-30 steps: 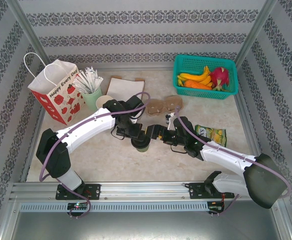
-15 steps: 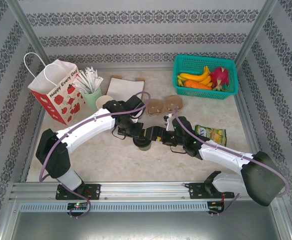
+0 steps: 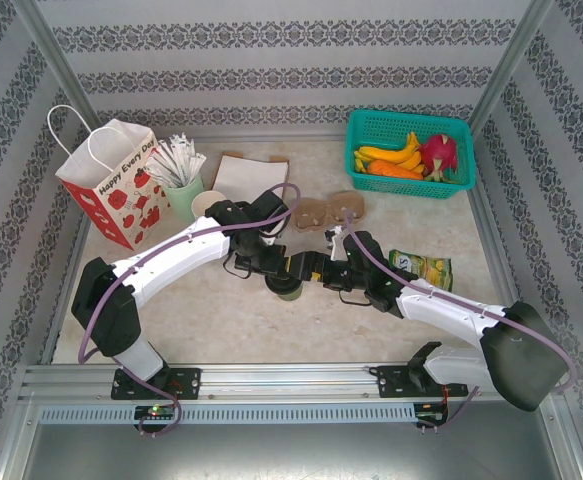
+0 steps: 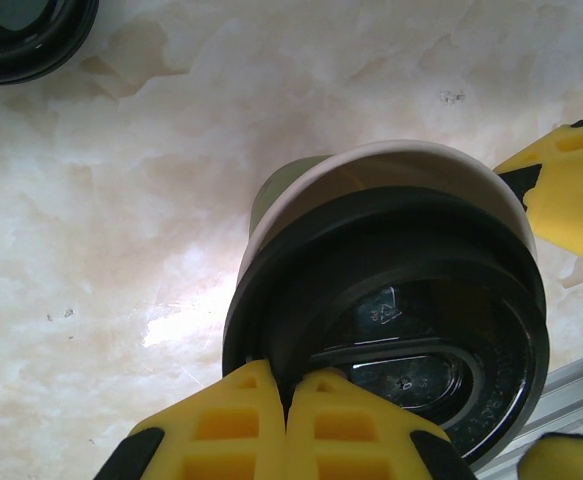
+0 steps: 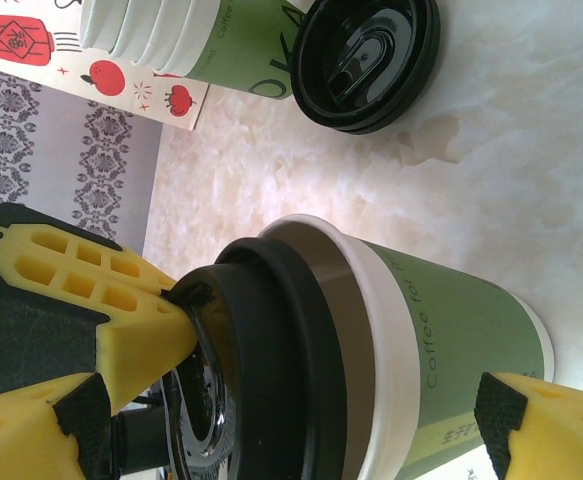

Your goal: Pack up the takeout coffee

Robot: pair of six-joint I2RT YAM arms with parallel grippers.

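A green takeout coffee cup (image 3: 287, 291) (image 5: 451, 350) stands mid-table between both arms. Its round black lid (image 4: 401, 320) (image 5: 271, 370) sits askew over the mouth, leaving the cream rim (image 4: 391, 160) bare on one side. My left gripper (image 4: 286, 400) (image 3: 271, 266) is shut on the lid's edge. My right gripper (image 5: 289, 415) (image 3: 309, 268) is open wide, one yellow finger on each side of the cup; I cannot tell whether either touches it. A second black lid (image 5: 366, 60) (image 4: 21, 40) lies on the table beyond.
A red-and-white paper bag (image 3: 111, 185) stands back left. Beside it are a pale green cup of wrapped sticks (image 3: 183, 190) and an open cup (image 3: 209, 205). Brown cup carriers (image 3: 326, 210) lie behind the grippers. A teal fruit basket (image 3: 371, 160) sits back right, a snack packet (image 3: 423, 268) right.
My right gripper has edged slightly left, closer around the cup. The left gripper has kept its hold on the lid and stayed in place.
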